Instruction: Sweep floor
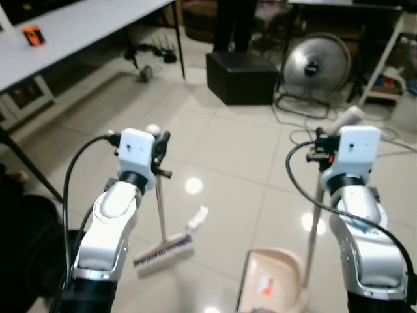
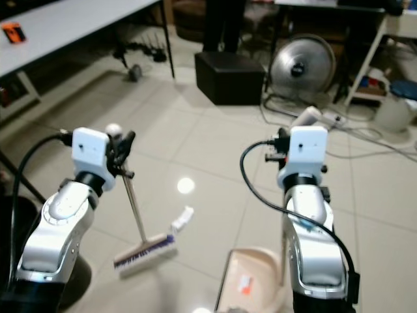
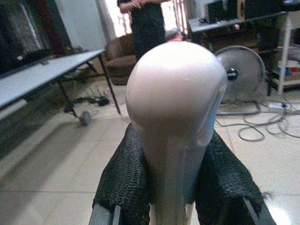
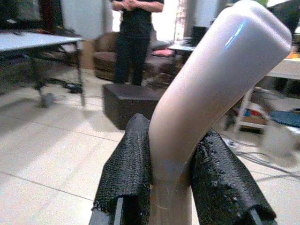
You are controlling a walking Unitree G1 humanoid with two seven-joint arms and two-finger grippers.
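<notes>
Broom (image 1: 161,215): its pale handle rises from a bristle head (image 1: 163,251) resting on the tiled floor (image 1: 228,150), near and left of centre; the handle tilts slightly.
Left tool (image 1: 159,151): clenched on the broom just below its rounded knob, as the left wrist view confirms.
Dustpan (image 1: 270,283): pale pan on the floor, near and right, with a small label stuck inside; its long handle (image 1: 317,215) stands upright.
Right tool (image 4: 171,187): clenched on the dustpan handle below its bent end.
Paper scrap (image 1: 197,218): white piece just beyond the bristles, apart from the pan.
Risk, sweep: a fast stroke would likely flick the scrap past the pan mouth.
Risk, cables (image 1: 306,134): they lie far right by the fan (image 1: 316,65); a wide swing could snag them.
Risk, person (image 4: 133,33): stands far behind the black box (image 1: 241,77).
</notes>
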